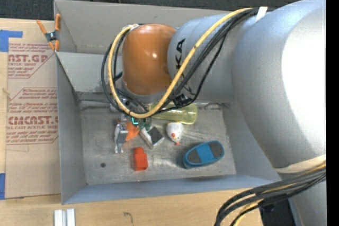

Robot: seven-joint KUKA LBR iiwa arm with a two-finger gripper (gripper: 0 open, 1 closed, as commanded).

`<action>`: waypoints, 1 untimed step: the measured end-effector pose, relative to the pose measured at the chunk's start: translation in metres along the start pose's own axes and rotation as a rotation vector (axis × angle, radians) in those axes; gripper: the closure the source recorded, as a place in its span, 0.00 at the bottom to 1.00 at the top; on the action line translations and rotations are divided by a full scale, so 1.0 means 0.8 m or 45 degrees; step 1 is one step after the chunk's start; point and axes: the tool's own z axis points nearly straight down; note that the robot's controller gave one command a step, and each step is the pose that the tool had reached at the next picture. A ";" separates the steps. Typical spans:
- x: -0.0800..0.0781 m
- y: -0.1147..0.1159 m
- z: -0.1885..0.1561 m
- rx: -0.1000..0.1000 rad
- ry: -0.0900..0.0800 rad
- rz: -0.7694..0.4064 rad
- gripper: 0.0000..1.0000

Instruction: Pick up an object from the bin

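Because the wrist's orange cover (148, 58) hangs straight over the pincer (126, 137) from where my camera sits, I get only its lower end. It is down close to the floor of the bin (71, 166), at the left of the cluster, and I cannot tell whether it is spread or pressed together. A small orange scrap (132, 133) shows right against it. Whether that is pinched, merely beside it, or part of the tool, I cannot say, so I claim no hold.

Just to its right lies a dark grey angular piece (154, 136), touching it or nearly so. Just in front, toward the near wall, an orange-red block (140, 159) lies flat and apart from the rest. I judge that block the easiest candidate, since it has bare floor on every side. Further right sits a white egg-shaped thing (175, 132) with an orange spot. Behind that, a pale yellow-green translucent thing (180, 114) lies toward the back wall, partly under the arm. Nearest the right corner is a blue oval thing (204, 153).

The arm comes in steeply from the right, which is why it covers so much of the bin; the lift is not yet made.
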 end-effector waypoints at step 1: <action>-0.003 -0.001 -0.005 -0.002 -0.009 0.002 0.00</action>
